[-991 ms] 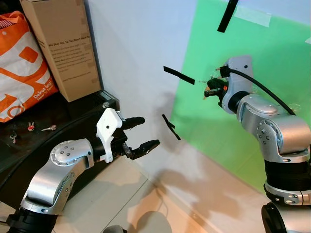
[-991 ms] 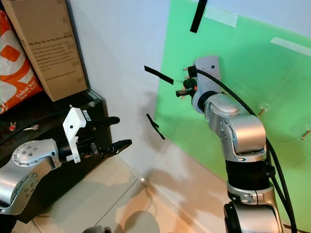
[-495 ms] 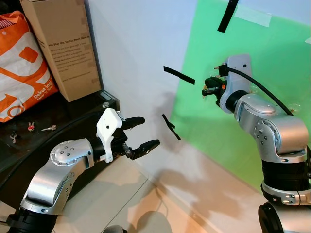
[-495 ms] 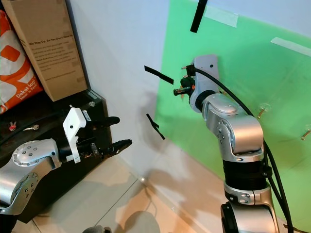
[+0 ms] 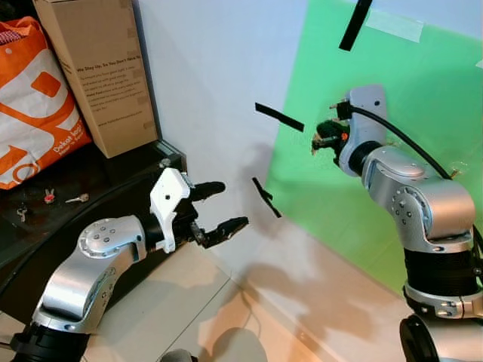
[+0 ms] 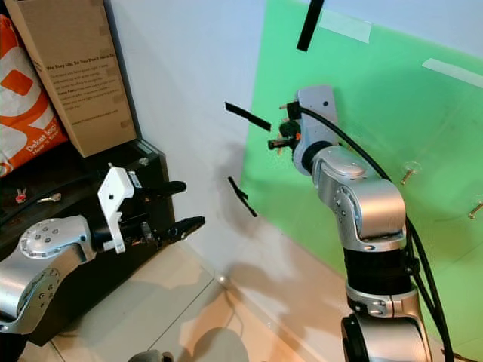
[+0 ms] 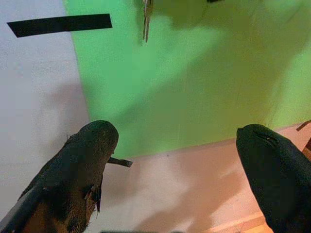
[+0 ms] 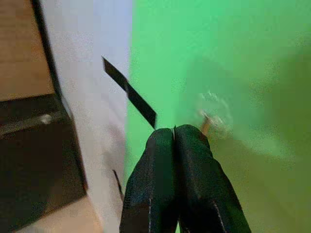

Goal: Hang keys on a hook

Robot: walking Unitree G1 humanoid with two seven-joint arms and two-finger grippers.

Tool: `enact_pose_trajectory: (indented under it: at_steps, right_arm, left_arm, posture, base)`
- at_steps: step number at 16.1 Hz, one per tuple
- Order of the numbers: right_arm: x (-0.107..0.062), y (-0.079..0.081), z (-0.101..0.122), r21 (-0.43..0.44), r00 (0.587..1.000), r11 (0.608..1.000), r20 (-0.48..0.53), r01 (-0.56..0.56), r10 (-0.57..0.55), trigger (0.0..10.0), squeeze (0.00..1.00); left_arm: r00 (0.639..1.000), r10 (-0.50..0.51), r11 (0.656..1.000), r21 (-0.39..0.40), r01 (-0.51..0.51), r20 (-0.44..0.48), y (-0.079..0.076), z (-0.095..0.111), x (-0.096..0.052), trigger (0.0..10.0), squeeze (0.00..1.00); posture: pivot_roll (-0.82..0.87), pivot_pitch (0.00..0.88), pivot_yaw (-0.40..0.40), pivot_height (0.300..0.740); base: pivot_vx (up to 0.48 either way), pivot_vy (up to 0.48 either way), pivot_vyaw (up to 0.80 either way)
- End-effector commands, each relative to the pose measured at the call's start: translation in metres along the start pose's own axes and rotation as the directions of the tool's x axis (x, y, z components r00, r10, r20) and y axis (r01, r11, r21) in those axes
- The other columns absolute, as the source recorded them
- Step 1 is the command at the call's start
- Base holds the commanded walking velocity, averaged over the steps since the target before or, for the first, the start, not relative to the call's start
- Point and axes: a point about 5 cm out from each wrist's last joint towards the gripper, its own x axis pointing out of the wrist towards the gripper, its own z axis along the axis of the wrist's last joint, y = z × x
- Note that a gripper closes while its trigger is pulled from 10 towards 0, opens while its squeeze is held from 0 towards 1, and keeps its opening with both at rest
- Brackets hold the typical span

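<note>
The right pincer (image 8: pixel 174 141), fingers pressed together on the keys (image 7: pixel 146 19), sits just beside the clear hook (image 8: pixel 210 112) on the green sheet (image 5: pixel 423 90); the left pincer (image 5: pixel 219 205) hangs spread, well apart.

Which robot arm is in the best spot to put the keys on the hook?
The right. Its gripper is raised at the green sheet, fingers shut, right by a hook. The left gripper is low and open, holding nothing.

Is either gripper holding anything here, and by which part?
The right gripper is shut near the hook on the green sheet; whether it pinches the keys cannot be told. The left gripper is open and empty.
</note>
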Motion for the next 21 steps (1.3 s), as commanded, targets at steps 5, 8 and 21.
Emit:
enact_pose_trajectory:
  at_steps: [5, 8, 21]
  right_arm:
    - [-0.002, -0.022, -0.007, 0.015, 0.994, 0.994, -0.033, 0.105, -0.105, 10.0, 0.0]
    - [-0.003, -0.024, -0.011, 0.033, 0.993, 0.993, -0.048, 0.113, -0.111, 10.0, 0.0]
    - [-0.008, -0.005, -0.017, 0.038, 0.998, 0.999, -0.057, 0.039, -0.037, 10.0, 0.0]
  left_arm:
    - [1.0, -0.007, 1.0, 0.014, 0.007, 0.009, 0.001, 0.005, 0.004, 10.0, 0.0]
    - [1.0, -0.009, 1.0, 0.015, 0.009, 0.007, 0.001, 0.004, 0.005, 10.0, 0.0]
    - [1.0, -0.017, 1.0, -0.015, 0.017, 0.024, -0.004, 0.001, 0.008, 10.0, 0.0]
  posture:
    - [0.02, 0.0, -0.062, 0.74]
    - [0.02, 0.0, -0.062, 0.74]
    - [-0.02, 0.0, -0.045, 0.74]
  base:
    - [0.0, 0.0, 0.0]
    - [0.0, 0.0, 0.0]
    - [0.0, 0.0, 0.0]
